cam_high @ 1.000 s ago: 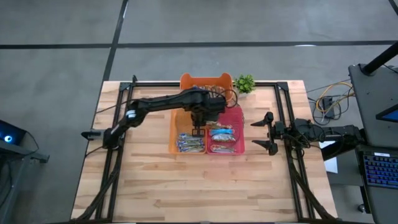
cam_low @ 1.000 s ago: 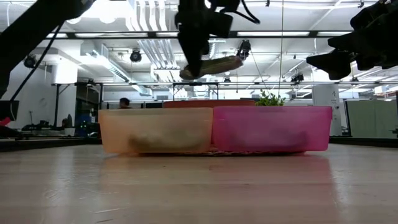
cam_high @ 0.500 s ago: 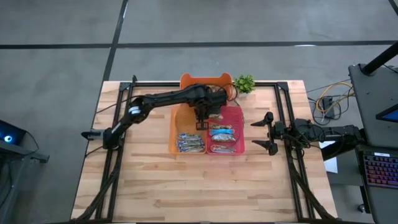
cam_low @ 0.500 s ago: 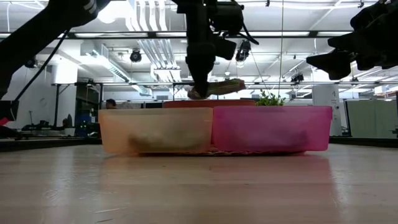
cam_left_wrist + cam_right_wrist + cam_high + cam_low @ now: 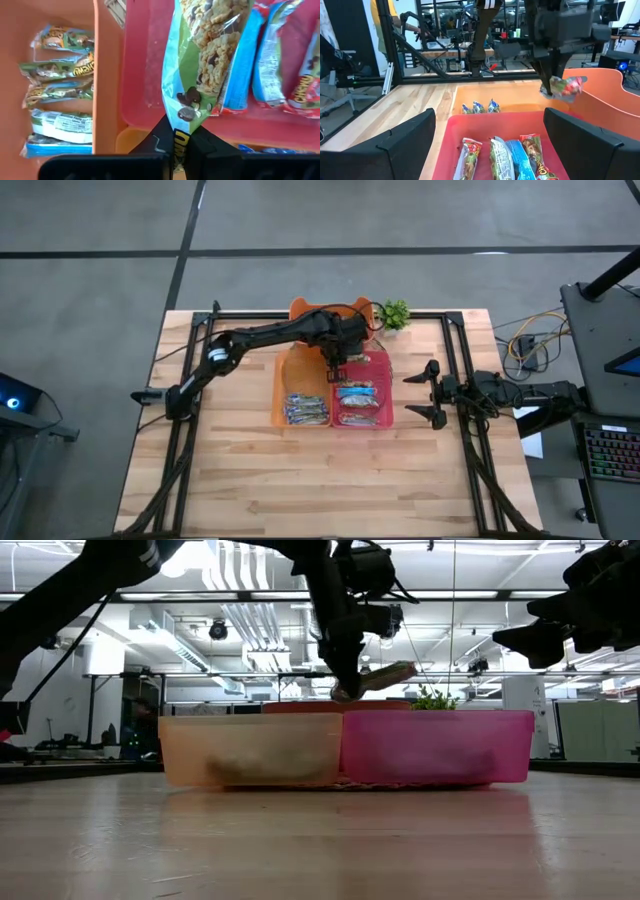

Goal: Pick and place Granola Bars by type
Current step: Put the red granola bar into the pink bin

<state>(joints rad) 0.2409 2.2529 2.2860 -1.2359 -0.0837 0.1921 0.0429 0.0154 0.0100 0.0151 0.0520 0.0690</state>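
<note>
My left gripper (image 5: 336, 362) hangs over the far part of the pink bin (image 5: 385, 380), shut on a green-wrapped granola bar (image 5: 210, 50). The low view shows that bar (image 5: 378, 678) above the bin rims. More bars lie flat on the floor of the pink bin (image 5: 280, 65) and of the orange bin (image 5: 60, 85) beside it. My right gripper (image 5: 425, 394) waits open to the right of the bins, touching nothing. My left gripper pinches the green bar by its crimped wrapper end (image 5: 181, 120) between the two fingers (image 5: 159, 137), coming from above. In the low view the bar is lifted clear of the bins and sticks out sideways from the fingers, its free end (image 5: 405, 669) tilted slightly up.
A third, deeper orange bin (image 5: 330, 310) stands behind the two bins, with a small green potted plant (image 5: 394, 313) at its right. Black frame rails (image 5: 455, 350) run along the table's sides. Bare wood lies in front of the bins (image 5: 320, 480).
My left gripper has carried the green bar from over the orange bin toward the table's right and far side, and it now stands over the pink bin. The bar has stayed pinched and sticking out sideways.
</note>
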